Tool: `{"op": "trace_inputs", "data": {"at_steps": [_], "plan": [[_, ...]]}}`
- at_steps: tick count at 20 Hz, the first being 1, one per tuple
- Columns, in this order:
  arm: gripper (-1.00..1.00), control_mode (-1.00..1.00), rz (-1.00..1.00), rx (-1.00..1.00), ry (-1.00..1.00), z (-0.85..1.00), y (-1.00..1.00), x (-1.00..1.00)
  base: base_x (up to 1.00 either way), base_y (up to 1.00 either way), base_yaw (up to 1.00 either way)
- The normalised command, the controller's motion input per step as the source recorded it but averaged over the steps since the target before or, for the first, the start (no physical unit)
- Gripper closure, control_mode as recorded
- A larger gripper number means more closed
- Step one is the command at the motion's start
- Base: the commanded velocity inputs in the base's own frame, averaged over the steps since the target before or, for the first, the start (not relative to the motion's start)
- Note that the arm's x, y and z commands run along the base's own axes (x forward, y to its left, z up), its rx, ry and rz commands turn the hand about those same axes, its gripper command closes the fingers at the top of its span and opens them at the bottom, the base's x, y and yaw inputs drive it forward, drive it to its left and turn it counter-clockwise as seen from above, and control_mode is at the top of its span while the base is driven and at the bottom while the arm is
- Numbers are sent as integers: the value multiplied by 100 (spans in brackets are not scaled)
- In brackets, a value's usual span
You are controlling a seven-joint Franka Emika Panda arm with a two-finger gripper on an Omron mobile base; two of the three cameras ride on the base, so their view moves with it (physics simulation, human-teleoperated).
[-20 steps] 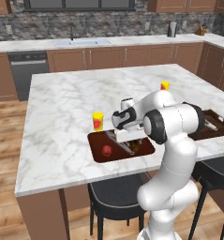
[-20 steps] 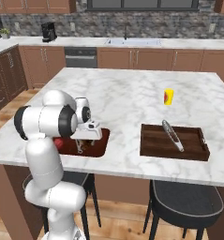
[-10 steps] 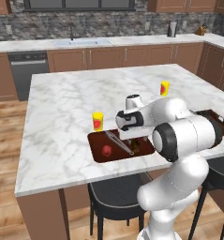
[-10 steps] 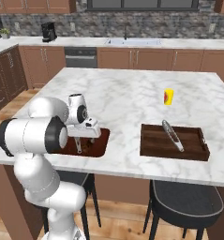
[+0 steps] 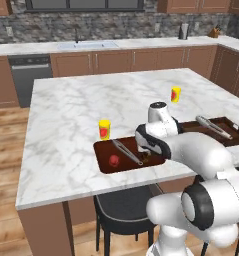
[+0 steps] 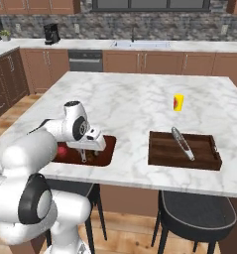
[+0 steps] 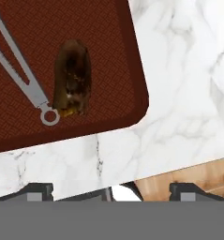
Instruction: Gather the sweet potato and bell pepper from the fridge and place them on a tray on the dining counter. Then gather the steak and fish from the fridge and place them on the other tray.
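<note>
The brown sweet potato (image 7: 72, 77) lies on the reddish-brown tray (image 7: 108, 42), close to a corner and touching the ring end of metal tongs (image 7: 19, 65). My gripper (image 7: 111, 191) hangs open above it with nothing between its fingers. From the base, the gripper (image 5: 144, 149) hovers over the tray's (image 5: 103, 150) right part, where the sweet potato (image 5: 148, 159) peeks out. The red bell pepper (image 5: 113, 160) sits at the tray's left. From the right, the gripper (image 6: 90, 148) stands above the sweet potato (image 6: 93, 157), with the bell pepper (image 6: 62, 151) behind my arm. Steak, fish and fridge are out of view.
A dark wooden tray (image 5: 231, 134) (image 6: 159, 154) holding tongs (image 6: 182, 144) sits further along the counter's front edge. Two yellow jars (image 5: 105, 129) (image 5: 175, 94) stand on the marble. Black stools (image 5: 123, 205) (image 6: 197, 213) are tucked under the counter.
The gripper has stayed open over the sweet potato, leaving it on the tray. My elbow has swung lower and forward.
</note>
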Motion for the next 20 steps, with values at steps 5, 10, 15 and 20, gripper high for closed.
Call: {"op": "trace_inputs", "data": {"at_steps": [5,10,15,20], "plan": [[-100,-100,-2,0,-18,52,-15,-80,0,0,0],[-100,-100,-1,5,-14,52,0,-95,0,0,0],[-100,-100,0,8,-10,31,1,-100,0,0,0],[-100,-100,0,3,-8,10,22,-91,0,0,0]]}}
